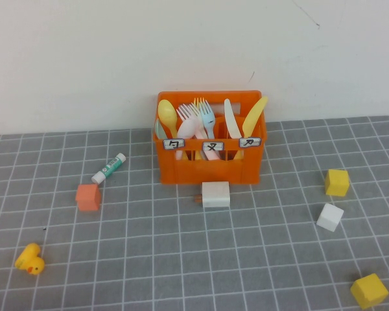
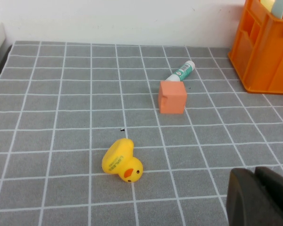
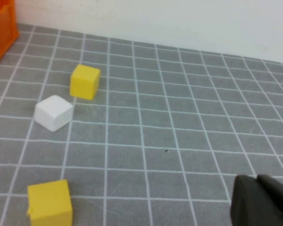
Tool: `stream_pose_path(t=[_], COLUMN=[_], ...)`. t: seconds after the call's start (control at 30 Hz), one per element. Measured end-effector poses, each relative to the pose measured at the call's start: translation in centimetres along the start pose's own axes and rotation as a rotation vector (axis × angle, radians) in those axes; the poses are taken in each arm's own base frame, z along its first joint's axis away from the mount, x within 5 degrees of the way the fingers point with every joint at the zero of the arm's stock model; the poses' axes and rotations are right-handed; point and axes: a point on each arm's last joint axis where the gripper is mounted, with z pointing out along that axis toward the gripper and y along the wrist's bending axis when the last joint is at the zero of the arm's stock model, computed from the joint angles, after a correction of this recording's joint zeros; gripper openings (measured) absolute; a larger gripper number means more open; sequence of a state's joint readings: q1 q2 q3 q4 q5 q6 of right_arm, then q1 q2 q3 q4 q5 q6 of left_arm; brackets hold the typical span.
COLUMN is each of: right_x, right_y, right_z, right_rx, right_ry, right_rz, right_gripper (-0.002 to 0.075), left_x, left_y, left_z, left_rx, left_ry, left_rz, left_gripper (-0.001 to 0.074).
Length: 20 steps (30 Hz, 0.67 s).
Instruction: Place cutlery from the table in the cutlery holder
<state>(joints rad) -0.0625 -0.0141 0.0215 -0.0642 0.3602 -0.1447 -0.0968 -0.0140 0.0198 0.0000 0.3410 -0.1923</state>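
Note:
The orange cutlery holder (image 1: 211, 165) stands at the back of the grey grid table (image 1: 181, 259), against the wall. A light blue fork (image 1: 207, 120) and a pale pink fork (image 1: 189, 122) stand upright in its middle compartment, beside a yellow spoon (image 1: 168, 115), a white knife and a yellow knife (image 1: 253, 116). One corner of the holder shows in the left wrist view (image 2: 266, 52). My left gripper (image 2: 257, 195) is shut and empty, well above the table near its front left. My right gripper (image 3: 262, 202) is shut and empty near the front right. Neither gripper shows in the high view.
A white block (image 1: 215, 194) sits just before the holder. An orange cube (image 1: 88, 197), a glue stick (image 1: 109, 168) and a yellow duck (image 1: 30, 260) lie on the left. Two yellow cubes (image 1: 336, 182) (image 1: 369, 290) and a white cube (image 1: 329, 217) lie on the right.

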Motion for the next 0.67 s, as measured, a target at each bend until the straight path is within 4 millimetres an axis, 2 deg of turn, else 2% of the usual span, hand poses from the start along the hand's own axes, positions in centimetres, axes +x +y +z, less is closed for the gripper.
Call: stream_pose_path(t=[0.67], right_x=[0.06], right_y=[-0.21], right_z=[0.0], right_rx=[0.024], right_ry=[0.006], right_rz=[0.055], right_gripper=[-0.0001], left_x=[0.0], left_y=[0.0], left_z=[0.0], left_rx=[0.0], left_ry=[0.0], left_rz=[0.0], left_gripper=[0.0])
